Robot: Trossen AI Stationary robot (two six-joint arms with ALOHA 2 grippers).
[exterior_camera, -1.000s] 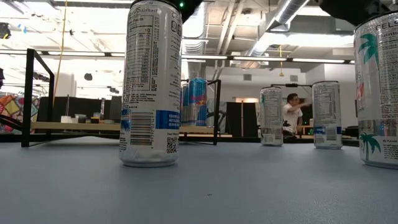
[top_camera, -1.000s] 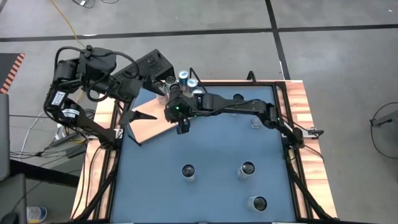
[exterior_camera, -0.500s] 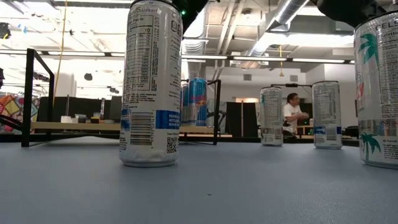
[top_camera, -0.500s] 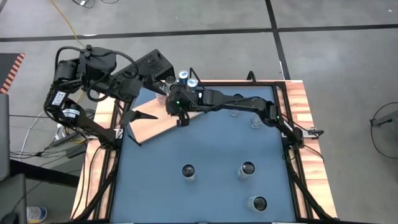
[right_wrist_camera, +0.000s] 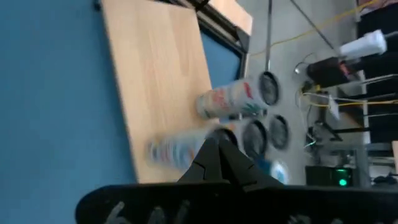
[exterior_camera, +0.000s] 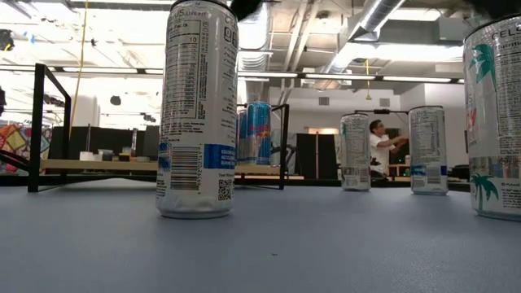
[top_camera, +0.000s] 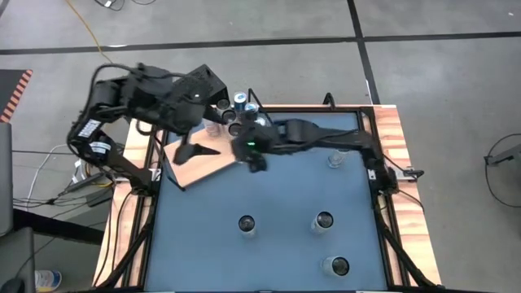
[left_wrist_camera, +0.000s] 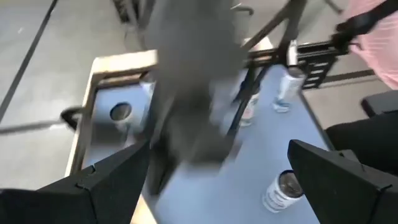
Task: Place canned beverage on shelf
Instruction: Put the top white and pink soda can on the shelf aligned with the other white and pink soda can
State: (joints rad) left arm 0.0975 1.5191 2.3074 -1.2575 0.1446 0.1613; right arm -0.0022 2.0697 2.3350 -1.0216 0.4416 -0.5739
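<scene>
Blue tabletop (top_camera: 277, 203) fills most of the high view, framed by wooden table edges, with grey floor beyond; the shelf (top_camera: 198, 164), a pale-wood board with a thin black wire frame, lies at the far left corner, its long axis running slantwise from the near left toward the far middle; a cluster of cans (top_camera: 242, 104) stands at its far end, among them blue-topped ones, and the right wrist view shows a white printed can (right_wrist_camera: 231, 99) upright on the board near its edge; three more cans wait on the tabletop toward the near side, one (top_camera: 247, 224) left of centre, one (top_camera: 324, 220) right of it, one (top_camera: 339, 265) nearest the front, and another (top_camera: 334, 159) stands under the right arm's reach; the right gripper (top_camera: 254, 155) hangs above the shelf's far end, by the cans standing there, with the loose cans toward the near side; whether its fingers are spread or closed I cannot tell, and no can shows clearly between them; the left gripper (top_camera: 192, 150) hovers over the board itself, blurred, its two fingers standing wide apart in its own wrist view and holding nothing; judging by position, the right arm is the nearer to the loose cans.
</scene>
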